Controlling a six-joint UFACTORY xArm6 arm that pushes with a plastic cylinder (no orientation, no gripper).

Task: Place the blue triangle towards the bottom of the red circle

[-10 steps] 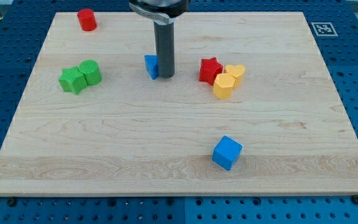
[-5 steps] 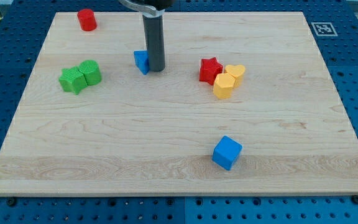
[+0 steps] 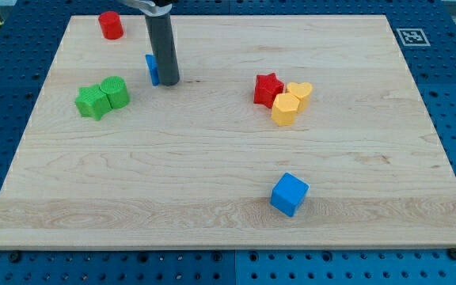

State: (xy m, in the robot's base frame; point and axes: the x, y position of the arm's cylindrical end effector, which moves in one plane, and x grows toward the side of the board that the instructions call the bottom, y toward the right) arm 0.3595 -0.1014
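The blue triangle lies on the wooden board, mostly hidden behind my dark rod. My tip touches the triangle's right side. The red circle stands near the board's top left corner, up and to the left of the triangle, with a gap between them.
Two green blocks sit together at the left, below the triangle. A red star touches two yellow blocks right of centre. A blue cube lies near the view's bottom. The board's edges border a blue pegboard.
My tip has pushed the blue triangle to the left and slightly up, closer to the red circle. The other blocks have not moved.
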